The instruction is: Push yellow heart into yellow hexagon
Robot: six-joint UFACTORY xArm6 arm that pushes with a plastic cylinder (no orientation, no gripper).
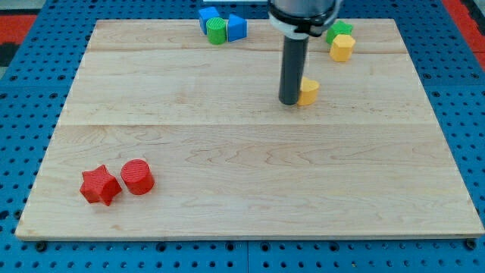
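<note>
My rod is cut off by the view's top, so only its lower dark length shows, with the pale collar of the arm above it. My tip [290, 101] stands on the wooden board [250, 189], pressed against the left side of the yellow heart [308, 91]. There is nothing on it to open or close; it holds nothing and only touches that block. The rod covers the heart's left part, so its shape is hard to make out, and it reads as a small yellow lump.

Up and to the right of my tip, near but apart from the heart, sits the yellow hexagon [342, 48]. Touching its upper edge is a green block [339, 31]; its shape I cannot tell.

Up and to the left of my tip, at the board's far edge, three blocks crowd together: a blue block [208, 16], partly hidden and shape unclear, a green cylinder [217, 30], and a blue triangle [236, 27] just beside it.

Well away, down and to the left of my tip, a red star [100, 185] and a red cylinder [137, 177] lie touching.

Counted: two yellow blocks, two green, two blue, two red, eight in all.
</note>
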